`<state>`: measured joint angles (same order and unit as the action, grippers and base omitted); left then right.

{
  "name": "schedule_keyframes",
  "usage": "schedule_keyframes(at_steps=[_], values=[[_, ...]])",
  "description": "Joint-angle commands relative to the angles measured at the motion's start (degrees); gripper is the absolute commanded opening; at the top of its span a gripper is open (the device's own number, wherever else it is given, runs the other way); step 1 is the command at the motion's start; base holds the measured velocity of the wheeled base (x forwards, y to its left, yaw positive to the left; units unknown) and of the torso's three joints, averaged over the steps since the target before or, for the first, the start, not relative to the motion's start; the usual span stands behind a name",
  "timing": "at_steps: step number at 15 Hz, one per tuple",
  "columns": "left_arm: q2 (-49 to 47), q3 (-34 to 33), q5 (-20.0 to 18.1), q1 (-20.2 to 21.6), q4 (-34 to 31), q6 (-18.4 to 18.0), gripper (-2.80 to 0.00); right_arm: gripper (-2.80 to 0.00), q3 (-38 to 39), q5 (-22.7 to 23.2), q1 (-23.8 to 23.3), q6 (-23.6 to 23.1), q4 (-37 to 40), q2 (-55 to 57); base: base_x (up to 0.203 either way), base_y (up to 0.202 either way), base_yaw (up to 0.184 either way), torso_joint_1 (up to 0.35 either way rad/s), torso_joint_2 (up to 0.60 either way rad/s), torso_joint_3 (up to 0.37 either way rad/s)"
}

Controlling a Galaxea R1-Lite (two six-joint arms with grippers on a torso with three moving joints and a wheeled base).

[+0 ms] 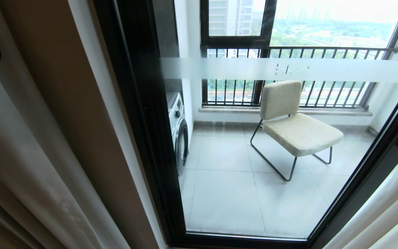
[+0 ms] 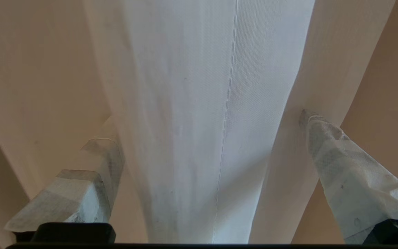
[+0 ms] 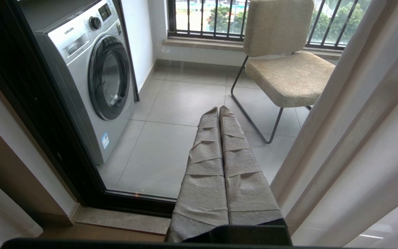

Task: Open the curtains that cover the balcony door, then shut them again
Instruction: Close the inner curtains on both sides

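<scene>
Two padded fingers [image 2: 92,180] of the left claw [image 2: 199,138] stand spread wide, one on either side of a hanging fold of white sheer curtain [image 2: 199,103], with the cream-beige drape [image 2: 29,86] just behind and beside it. The fold runs straight away from the claw, its stitched hem line lying along the gap between the fingers, so the long axis of the cloth is vertical and the claw straddles it crosswise. It is released, gripping nothing yet; a pinch here would, I judge, catch the sheer fold and perhaps the heavier layer with it.

In the head view the curtains [image 1: 29,155] are bunched at the robot's left, with another part [image 1: 389,214] at its right, and the balcony door [image 1: 143,114] stands uncovered between them. The left arm is plainly the nearer to the left bunch.

The right claw [image 3: 219,112] is clenched on nothing, pointing at the glass near the floor, close to the right-hand curtain but idle.
</scene>
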<state>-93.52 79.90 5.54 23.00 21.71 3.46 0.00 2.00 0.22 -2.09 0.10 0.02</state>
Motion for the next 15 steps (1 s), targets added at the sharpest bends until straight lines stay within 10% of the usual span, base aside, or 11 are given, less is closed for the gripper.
schedule_keyframes(at_steps=[1,10,11,15], values=[[-2.7,1.5,-0.6,0.0,0.2,0.1,0.0,-2.8,0.0,0.0,0.0,0.0,0.0,0.0,0.0,0.0,0.0,0.0,0.0,0.0],[-8.1,8.1,-1.6,-0.7,0.3,0.1,0.0,-2.8,0.0,0.0,0.0,0.0,0.0,0.0,0.0,0.0,0.0,0.0,0.0,0.0],[-8.0,8.1,-1.6,-0.7,0.2,0.1,-2.8,-2.8,0.0,0.0,0.0,0.0,0.0,0.0,0.0,0.0,0.0,0.0,0.0,0.0],[-7.7,7.9,-1.5,-1.2,0.2,0.1,-2.8,-2.8,0.0,0.0,0.0,0.0,0.0,0.0,0.0,0.0,0.0,0.0,0.0,0.0]])
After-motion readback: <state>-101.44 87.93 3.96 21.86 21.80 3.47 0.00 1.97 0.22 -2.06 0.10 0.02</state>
